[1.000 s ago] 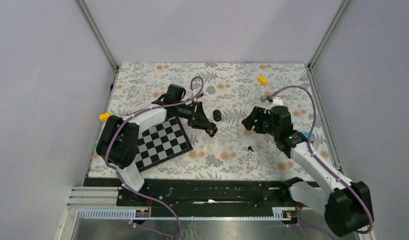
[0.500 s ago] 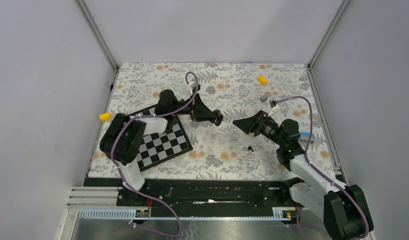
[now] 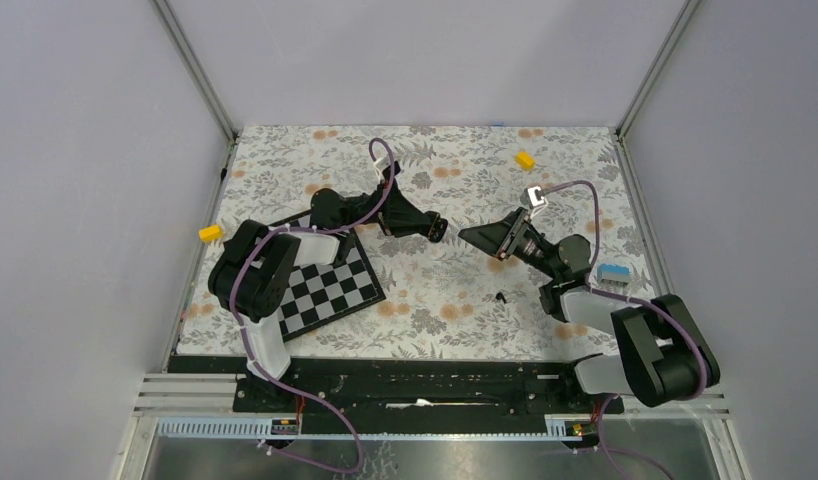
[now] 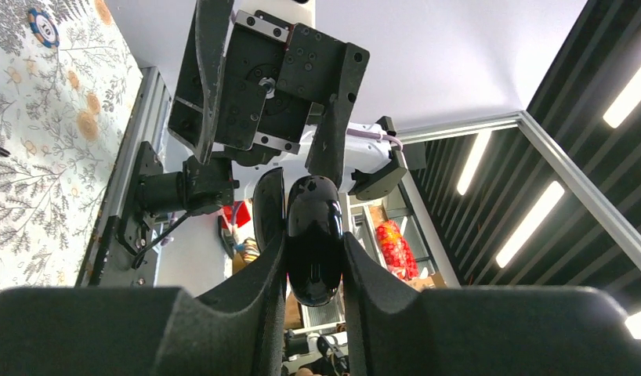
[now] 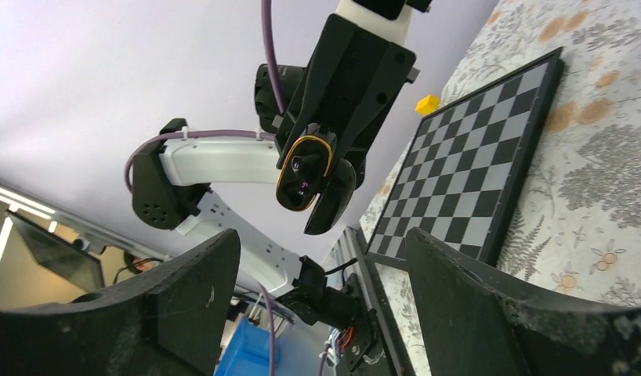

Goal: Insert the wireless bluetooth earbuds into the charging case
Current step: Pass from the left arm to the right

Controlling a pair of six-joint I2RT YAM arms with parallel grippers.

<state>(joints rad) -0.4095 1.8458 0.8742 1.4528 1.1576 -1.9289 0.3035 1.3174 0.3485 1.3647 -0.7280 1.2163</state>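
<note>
Black and glossy, the charging case (image 4: 313,235) sits clamped between the fingers (image 4: 255,298) of the left gripper (image 3: 435,229). It is held up off the floral cloth (image 3: 455,320), beyond the far corner of the chessboard (image 3: 325,285). From the right wrist camera I can see the case's inner face turned toward me: an orange rim rings it, two dark hollows sit inside, and the lid is swung open beside it. Whether those hollows are filled I cannot tell

My right gripper (image 3: 477,236) faces the case from close by without touching it, its jaws spread wide with nothing between them. Both arms reach in toward the middle of the table, the two grippers nose to nose with a small gap between

One earbud (image 3: 501,297), a tiny black speck from above, lies on the cloth nearer to me than the right gripper, and neither arm touches it. It is the only bud I can make out

Around the edges, a yellow block (image 3: 525,160) lies near the far right of the cloth, and another yellow block (image 3: 210,233) sits just off its left border. A small blue object (image 3: 612,272) rests beside the right arm. In the left wrist view a blue-and-white poker chip (image 4: 45,26) lies on the cloth
</note>
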